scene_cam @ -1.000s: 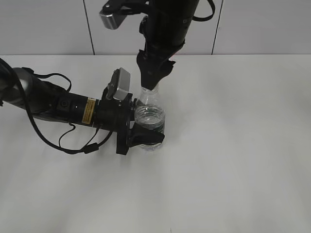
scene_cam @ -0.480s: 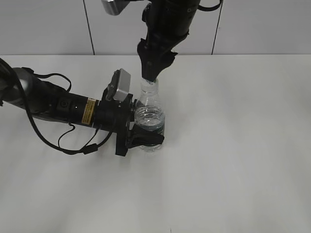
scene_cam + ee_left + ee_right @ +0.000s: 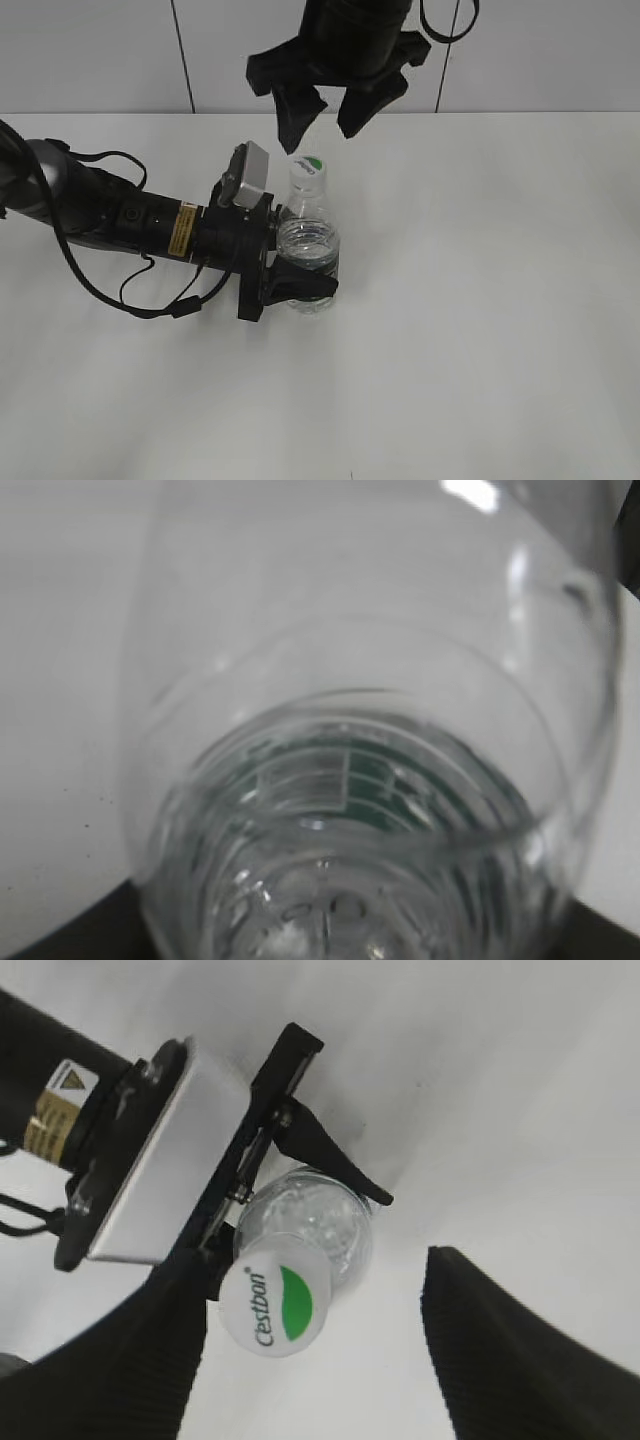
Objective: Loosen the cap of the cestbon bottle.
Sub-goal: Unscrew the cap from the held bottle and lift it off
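The clear cestbon bottle point(image 3: 308, 250) stands upright on the white table, its white cap point(image 3: 309, 170) with a green swoosh on its neck. My left gripper point(image 3: 304, 272) is shut on the bottle's lower body from the left. The left wrist view is filled by the bottle point(image 3: 370, 780), with its ridges seen through the plastic. My right gripper point(image 3: 325, 115) hangs open above the cap, its fingers spread wide and clear of it. In the right wrist view the cap point(image 3: 275, 1305) sits by the left finger point(image 3: 130, 1370), apart from the right finger.
The left arm point(image 3: 110, 215) lies across the table's left side with loose cables point(image 3: 150, 295). A grey panelled wall point(image 3: 560, 50) stands behind the table's far edge.
My right gripper has turned and risen above the bottle. The cap now shows on the neck. The left gripper has not moved.
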Controlling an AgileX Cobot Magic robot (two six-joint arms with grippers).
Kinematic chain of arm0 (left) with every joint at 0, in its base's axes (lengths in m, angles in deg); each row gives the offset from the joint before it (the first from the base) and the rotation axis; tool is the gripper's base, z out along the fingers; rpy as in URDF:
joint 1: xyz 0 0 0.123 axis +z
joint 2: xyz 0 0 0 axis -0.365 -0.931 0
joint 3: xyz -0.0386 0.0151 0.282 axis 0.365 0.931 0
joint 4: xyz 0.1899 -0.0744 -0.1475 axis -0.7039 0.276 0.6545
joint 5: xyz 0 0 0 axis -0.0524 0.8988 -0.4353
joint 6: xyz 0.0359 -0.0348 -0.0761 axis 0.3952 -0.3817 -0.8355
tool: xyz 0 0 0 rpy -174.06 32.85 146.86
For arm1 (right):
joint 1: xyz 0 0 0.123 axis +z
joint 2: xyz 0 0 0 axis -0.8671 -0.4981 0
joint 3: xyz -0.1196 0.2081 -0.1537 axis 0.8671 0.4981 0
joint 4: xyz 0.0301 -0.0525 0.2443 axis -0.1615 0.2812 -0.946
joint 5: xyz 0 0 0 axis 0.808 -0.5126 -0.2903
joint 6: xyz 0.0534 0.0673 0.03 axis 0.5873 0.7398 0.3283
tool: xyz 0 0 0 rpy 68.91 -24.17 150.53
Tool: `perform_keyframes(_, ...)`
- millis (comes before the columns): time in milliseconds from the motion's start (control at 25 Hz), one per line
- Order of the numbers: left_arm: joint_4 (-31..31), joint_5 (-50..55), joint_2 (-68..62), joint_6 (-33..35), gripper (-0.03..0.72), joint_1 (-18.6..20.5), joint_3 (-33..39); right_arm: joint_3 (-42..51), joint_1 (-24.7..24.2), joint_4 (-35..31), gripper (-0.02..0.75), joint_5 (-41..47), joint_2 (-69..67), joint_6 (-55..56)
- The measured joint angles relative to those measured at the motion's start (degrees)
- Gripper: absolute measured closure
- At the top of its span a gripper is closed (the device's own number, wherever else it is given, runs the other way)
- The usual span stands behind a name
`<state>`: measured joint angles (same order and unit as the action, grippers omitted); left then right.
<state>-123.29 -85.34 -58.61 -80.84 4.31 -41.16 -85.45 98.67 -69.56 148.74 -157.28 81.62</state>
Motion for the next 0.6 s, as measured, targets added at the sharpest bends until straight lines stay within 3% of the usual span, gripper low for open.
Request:
perform_keyframes(280, 0.6, 0.0, 0.0, 0.0, 0.276, 0.0, 0.0, 0.0, 0.0, -1.6, 0.225, 0.0, 0.0, 15.5)
perform_keyframes(600, 1.2, 0.3, 0.0, 0.0, 0.276, 0.0, 0.0, 0.0, 0.0, -3.7, 0.225, 0.0, 0.0, 19.9)
